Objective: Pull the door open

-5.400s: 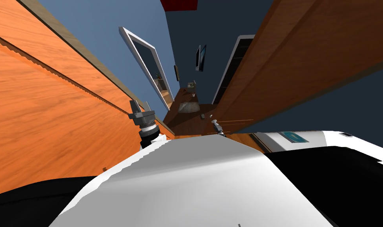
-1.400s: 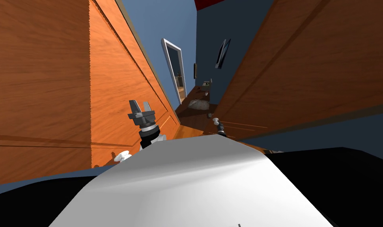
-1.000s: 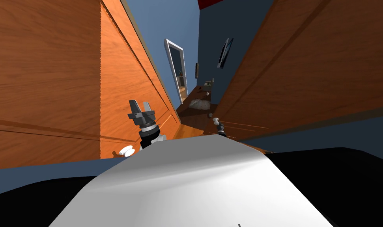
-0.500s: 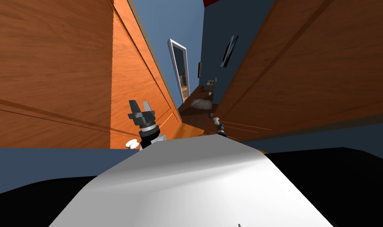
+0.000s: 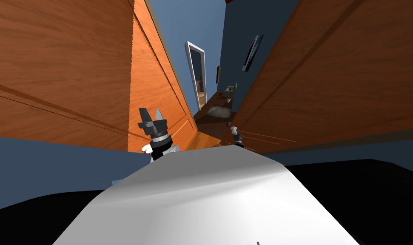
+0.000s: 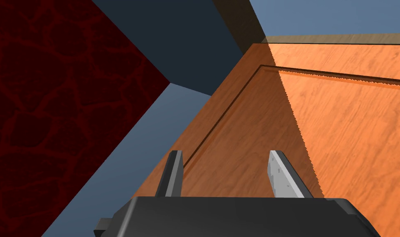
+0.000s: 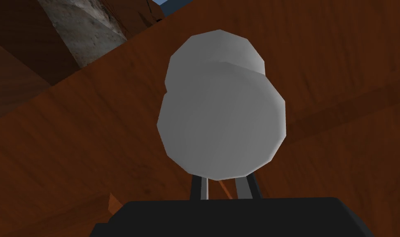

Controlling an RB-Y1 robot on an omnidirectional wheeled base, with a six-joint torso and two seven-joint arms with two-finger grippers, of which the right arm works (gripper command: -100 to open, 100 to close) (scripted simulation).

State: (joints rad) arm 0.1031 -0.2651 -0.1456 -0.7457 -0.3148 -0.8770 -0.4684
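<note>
Gripping the grey knob of the brown wooden door on the right, the right jaws are drawn close together beneath it, tips hidden, a hold judged suited to pulling. The left jaws are held apart and empty before an orange door. Blue walls and a white-framed doorway are noted beyond.

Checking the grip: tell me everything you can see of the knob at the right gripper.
The knob is a light grey, faceted round disc before a smaller round base of the same grey, set on the dark brown wooden door. The right gripper holds it, fingers close together, tips hidden behind it.
</note>
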